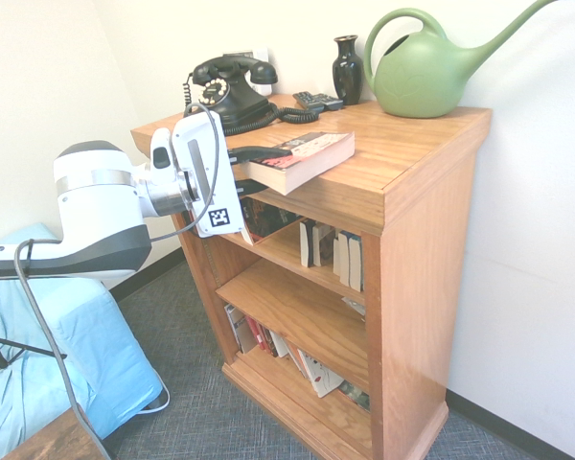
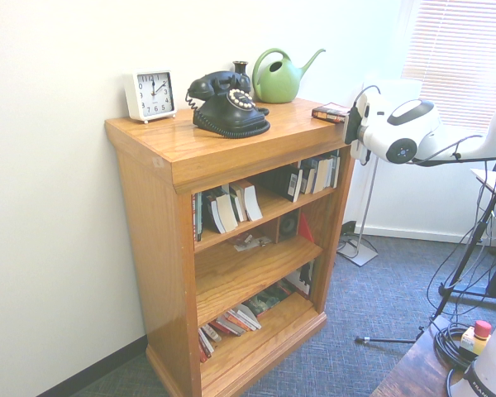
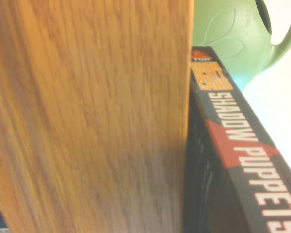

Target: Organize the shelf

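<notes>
We judge the thick paperback (image 1: pixel 302 158), lying flat on the shelf (image 1: pixel 412 144) top in front of the black telephone (image 1: pixel 232 88) and jutting over the front edge, stiff and moderately light, best pinched at that overhang, where the gripper (image 1: pixel 249 168) reaches level, grip unclear.

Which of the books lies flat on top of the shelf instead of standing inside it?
The paperback titled Shadow Puppets: it lies flat at the top's front edge of the shelf, by the pincer. The others sit inside.
</notes>
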Action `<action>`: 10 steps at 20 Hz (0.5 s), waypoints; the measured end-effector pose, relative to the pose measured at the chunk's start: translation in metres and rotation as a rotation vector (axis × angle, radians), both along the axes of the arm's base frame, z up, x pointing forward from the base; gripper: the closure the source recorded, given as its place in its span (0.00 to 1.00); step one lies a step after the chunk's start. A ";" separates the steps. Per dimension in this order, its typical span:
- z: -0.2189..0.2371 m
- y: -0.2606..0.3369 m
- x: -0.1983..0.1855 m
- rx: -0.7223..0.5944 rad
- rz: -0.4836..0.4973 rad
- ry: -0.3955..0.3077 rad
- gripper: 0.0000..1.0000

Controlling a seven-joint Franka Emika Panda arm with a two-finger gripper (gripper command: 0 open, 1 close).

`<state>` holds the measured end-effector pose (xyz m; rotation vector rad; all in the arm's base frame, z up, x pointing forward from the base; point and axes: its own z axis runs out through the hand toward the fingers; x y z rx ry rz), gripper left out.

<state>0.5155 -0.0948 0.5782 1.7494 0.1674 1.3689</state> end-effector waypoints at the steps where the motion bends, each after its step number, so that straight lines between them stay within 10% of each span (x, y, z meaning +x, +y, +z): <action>1: 0.000 0.001 0.000 0.003 0.000 0.000 1.00; 10: 0.022 0.014 -0.020 0.109 -0.027 -0.069 1.00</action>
